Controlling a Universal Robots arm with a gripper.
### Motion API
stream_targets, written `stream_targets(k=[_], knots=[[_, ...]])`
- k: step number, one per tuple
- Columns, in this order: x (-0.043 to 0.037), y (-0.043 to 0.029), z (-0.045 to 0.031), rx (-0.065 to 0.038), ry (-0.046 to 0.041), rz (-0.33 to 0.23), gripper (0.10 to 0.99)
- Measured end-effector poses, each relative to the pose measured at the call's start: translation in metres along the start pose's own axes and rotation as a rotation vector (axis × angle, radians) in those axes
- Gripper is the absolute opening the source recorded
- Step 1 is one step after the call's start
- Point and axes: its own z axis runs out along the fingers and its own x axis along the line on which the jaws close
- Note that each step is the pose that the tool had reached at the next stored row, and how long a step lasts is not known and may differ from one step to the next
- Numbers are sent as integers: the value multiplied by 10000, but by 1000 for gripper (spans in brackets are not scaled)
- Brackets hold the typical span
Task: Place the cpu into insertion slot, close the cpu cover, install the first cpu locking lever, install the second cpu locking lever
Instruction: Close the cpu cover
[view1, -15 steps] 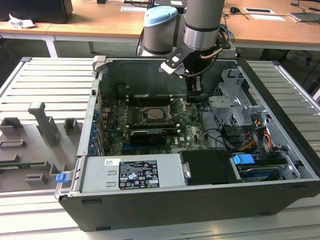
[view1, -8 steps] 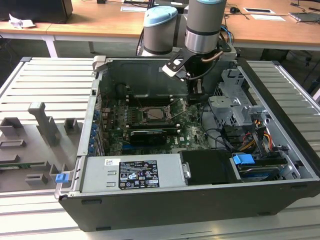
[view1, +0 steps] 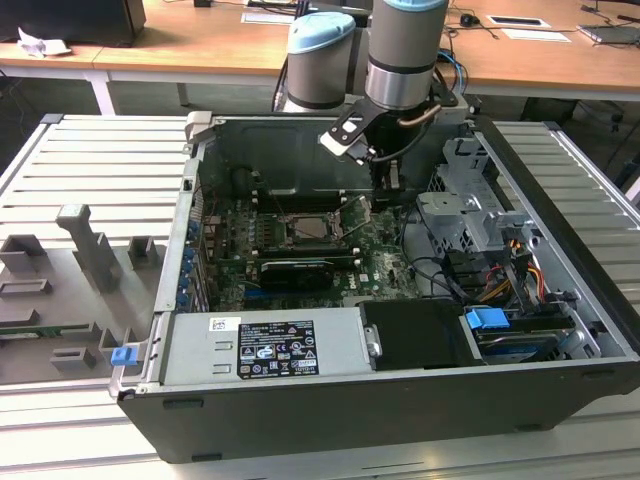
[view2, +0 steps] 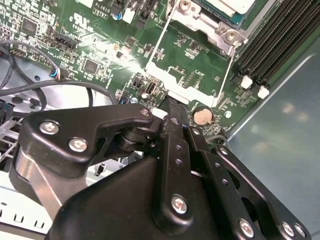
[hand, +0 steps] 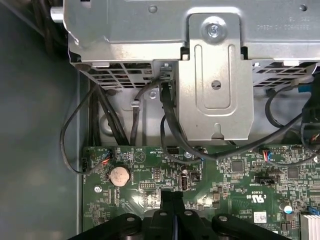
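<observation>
Beside the socket (view1: 315, 228), on the exterior view's right, the gripper (view1: 386, 188) hangs empty, fingers pressed together; the cpu (view2: 235, 4) looks seated under its raised cover (view2: 202, 22), both levers (view2: 159, 37) seemingly unlatched.

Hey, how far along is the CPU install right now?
Done: the cpu sits in its socket. In hand: the cover stands raised off the socket, and the shut pincer is at its free edge; whether it touches I can't tell. Left: the cover is not down, so neither locking lever can be in place yet.
</observation>
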Motion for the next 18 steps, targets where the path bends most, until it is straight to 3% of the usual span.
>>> stream_targets(k=[9,12,18], knots=[[-1,-87,-79,0,1,0,106],[-3,-164,-86,0,0,1,106],[-4,-227,-89,0,0,1,106]])
